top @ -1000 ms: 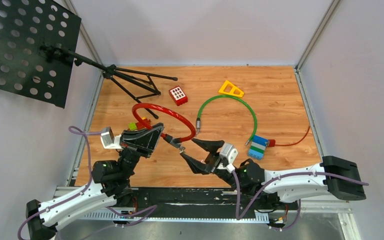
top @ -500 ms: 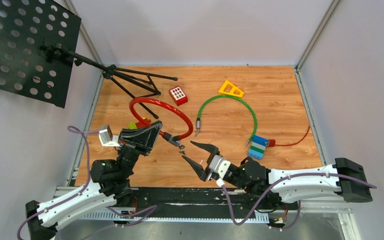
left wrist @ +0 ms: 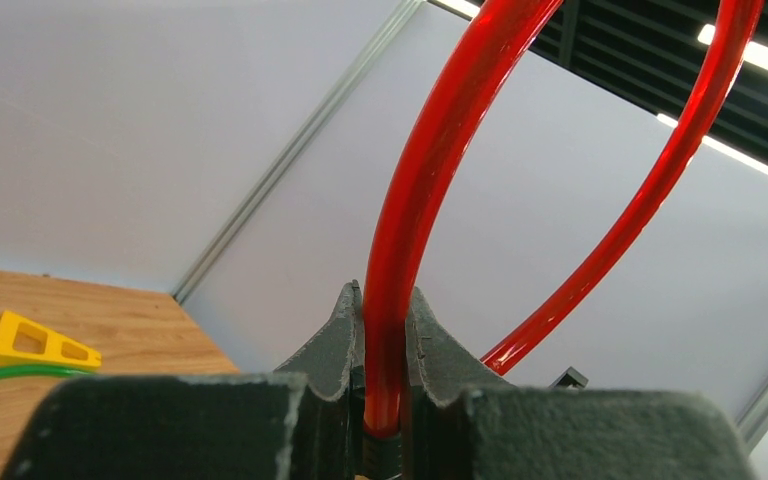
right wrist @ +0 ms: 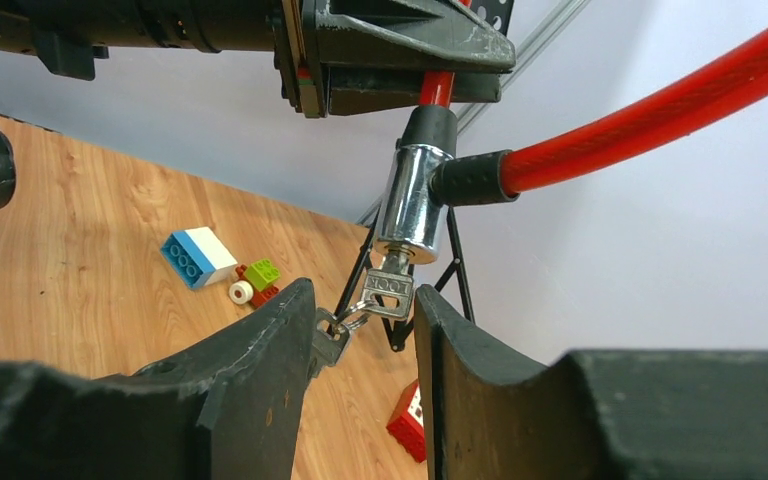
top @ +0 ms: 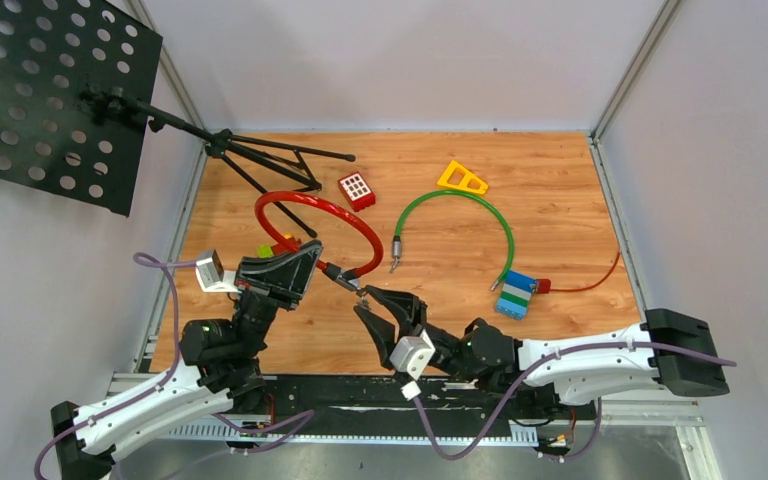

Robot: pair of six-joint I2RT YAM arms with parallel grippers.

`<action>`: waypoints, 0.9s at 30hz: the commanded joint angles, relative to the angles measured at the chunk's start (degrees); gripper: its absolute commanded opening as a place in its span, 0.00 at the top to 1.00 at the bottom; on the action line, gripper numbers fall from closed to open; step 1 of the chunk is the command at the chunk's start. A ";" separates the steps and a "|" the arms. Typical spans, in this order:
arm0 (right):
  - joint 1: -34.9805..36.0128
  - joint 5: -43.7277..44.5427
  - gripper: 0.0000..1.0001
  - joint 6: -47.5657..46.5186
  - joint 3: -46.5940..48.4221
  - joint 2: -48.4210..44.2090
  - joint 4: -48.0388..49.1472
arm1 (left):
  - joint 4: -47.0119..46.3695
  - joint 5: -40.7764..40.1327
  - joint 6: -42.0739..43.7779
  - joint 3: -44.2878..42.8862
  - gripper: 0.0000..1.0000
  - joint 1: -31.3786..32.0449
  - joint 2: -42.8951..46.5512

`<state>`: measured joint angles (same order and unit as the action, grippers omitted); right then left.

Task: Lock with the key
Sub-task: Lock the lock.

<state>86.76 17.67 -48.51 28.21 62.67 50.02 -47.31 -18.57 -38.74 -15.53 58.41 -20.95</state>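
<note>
A red cable lock (top: 310,208) loops up from my left gripper (top: 312,264), which is shut on the cable just above its black collar (left wrist: 430,170). The silver lock cylinder (right wrist: 410,205) hangs below the left gripper, with a key (right wrist: 390,290) stuck in its lower end. A second key (right wrist: 328,335) dangles from the ring. My right gripper (right wrist: 365,300) is open. Its two fingers stand either side of the inserted key, and the left finger touches the dangling key. In the top view the right gripper (top: 375,303) sits right under the key (top: 360,293).
A green cable (top: 460,200), a yellow triangle (top: 462,178) and a red brick (top: 357,190) lie further back. A blue-white-green block (top: 515,293) with a thin red wire (top: 590,280) lies to the right. A black music stand (top: 60,100) and its tripod legs (top: 270,165) stand at the back left.
My right gripper has turned and partly closed, so its open fingers now bracket the key. The left gripper keeps its hold; the red loop shifted slightly left.
</note>
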 commanded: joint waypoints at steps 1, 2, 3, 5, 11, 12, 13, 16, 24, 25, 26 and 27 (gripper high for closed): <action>1.76 4.09 0.58 -6.08 1.93 2.95 11.20 | -3.15 -0.95 -1.16 -3.19 1.00 -0.01 0.90; 2.09 4.71 0.58 -7.15 1.86 3.80 12.96 | -3.14 -0.89 -1.08 -3.19 1.00 0.00 0.87; 2.30 5.31 0.57 -8.07 1.96 4.53 14.22 | -3.14 -0.81 -1.01 -3.26 1.00 0.01 0.98; 2.69 6.54 0.57 -9.57 2.55 5.91 15.14 | -3.06 -0.83 -0.90 -3.28 1.00 0.03 1.11; 3.79 9.36 0.58 -13.90 3.10 9.23 19.99 | -2.97 -0.66 -0.73 -3.45 1.00 -0.05 1.08; 3.91 9.80 0.59 -14.81 3.01 9.56 20.85 | -2.89 -0.63 -0.65 -3.50 1.00 -0.02 1.07; 4.06 10.22 0.59 -15.46 3.00 9.81 21.46 | -2.88 -0.59 -0.66 -3.58 1.00 -0.01 1.08; 4.35 10.71 0.60 -16.32 3.08 10.23 21.46 | -2.86 -0.55 -0.72 -3.46 1.00 -0.01 1.00; 4.56 10.77 0.59 -15.49 3.26 10.27 16.40 | -2.88 -0.48 -1.13 -3.28 1.00 0.02 1.07; 4.62 10.72 0.59 -15.05 3.26 10.27 15.79 | -2.88 -0.50 -1.15 -3.28 1.00 -0.01 1.11; 4.64 10.65 0.59 -14.67 3.26 10.27 15.21 | -2.92 -0.44 -1.16 -3.28 1.00 -0.04 1.09; 4.64 10.68 0.59 -14.40 3.23 10.27 14.79 | -2.95 -0.40 -1.16 -3.28 1.00 0.03 1.09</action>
<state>90.94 27.57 -63.72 29.32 72.77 66.13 -46.87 -18.55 -38.72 -15.62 58.41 -20.67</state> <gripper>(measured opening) 0.412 0.142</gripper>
